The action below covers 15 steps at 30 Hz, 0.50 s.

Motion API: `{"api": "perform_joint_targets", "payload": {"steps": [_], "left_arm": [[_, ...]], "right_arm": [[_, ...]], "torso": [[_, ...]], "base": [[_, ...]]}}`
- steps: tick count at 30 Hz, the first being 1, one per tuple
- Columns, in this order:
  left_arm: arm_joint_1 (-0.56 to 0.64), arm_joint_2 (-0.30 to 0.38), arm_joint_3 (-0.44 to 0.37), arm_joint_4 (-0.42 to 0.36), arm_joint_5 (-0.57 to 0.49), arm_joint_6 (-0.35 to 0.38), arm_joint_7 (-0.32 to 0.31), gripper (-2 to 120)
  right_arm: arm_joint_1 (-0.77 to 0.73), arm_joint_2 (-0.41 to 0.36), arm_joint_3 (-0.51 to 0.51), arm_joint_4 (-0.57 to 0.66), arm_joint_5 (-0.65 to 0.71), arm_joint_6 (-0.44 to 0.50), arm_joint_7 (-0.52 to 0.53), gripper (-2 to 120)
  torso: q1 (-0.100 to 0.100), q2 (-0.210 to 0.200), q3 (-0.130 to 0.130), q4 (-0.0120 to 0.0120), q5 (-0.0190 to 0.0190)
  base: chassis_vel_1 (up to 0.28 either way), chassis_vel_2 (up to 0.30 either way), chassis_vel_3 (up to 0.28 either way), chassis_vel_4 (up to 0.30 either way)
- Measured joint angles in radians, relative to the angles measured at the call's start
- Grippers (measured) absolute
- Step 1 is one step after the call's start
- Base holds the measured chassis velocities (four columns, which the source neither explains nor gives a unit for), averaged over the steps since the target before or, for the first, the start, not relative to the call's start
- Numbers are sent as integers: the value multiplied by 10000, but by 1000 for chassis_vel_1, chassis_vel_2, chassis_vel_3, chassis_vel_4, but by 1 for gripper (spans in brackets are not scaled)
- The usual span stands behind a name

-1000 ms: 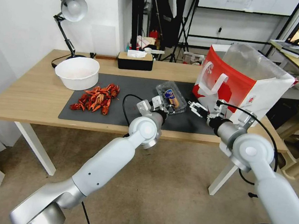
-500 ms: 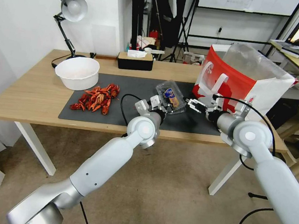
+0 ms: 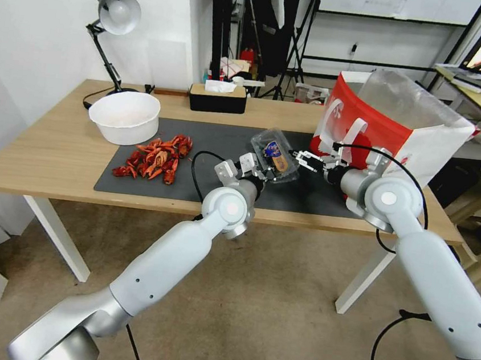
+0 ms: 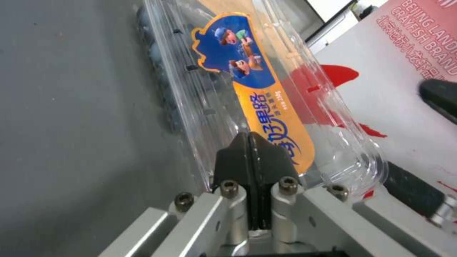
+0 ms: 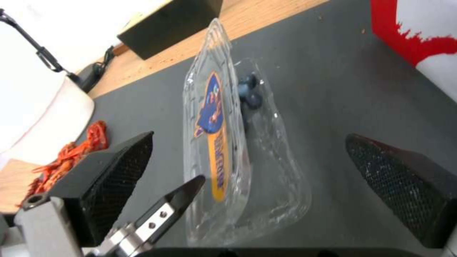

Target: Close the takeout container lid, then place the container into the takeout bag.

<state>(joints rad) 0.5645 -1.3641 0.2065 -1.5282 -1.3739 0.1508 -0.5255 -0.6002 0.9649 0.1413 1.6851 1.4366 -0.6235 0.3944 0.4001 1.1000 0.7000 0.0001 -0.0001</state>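
My left tool (image 3: pixel 259 172) rests shut against the lid's outer face, frame centre; right tool (image 3: pixel 304 160) gapes beside container (image 5: pixel 266 167); bag (image 3: pixel 394 133) upper right.

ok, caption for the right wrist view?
Open right end effector approaching the takeout container, its labelled lid ajar, on the dark mat.
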Motion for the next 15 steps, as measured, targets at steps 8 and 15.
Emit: {"api": "perform_joint_targets", "payload": {"steps": [8,15], "left_arm": [[28,-65,19,9,68,3,28,0],[30,-37,68,7,161,51,28,0]], "right_arm": [[441,110,-443,-499,-135,-166,-52,100],[932,236,-828,-1112,-258,-584,-122,100]], "torso": [[0,0,0,-1,1],[0,0,0,0,0]], "base": [[0,0,0,0],[0,0,0,0]]}}
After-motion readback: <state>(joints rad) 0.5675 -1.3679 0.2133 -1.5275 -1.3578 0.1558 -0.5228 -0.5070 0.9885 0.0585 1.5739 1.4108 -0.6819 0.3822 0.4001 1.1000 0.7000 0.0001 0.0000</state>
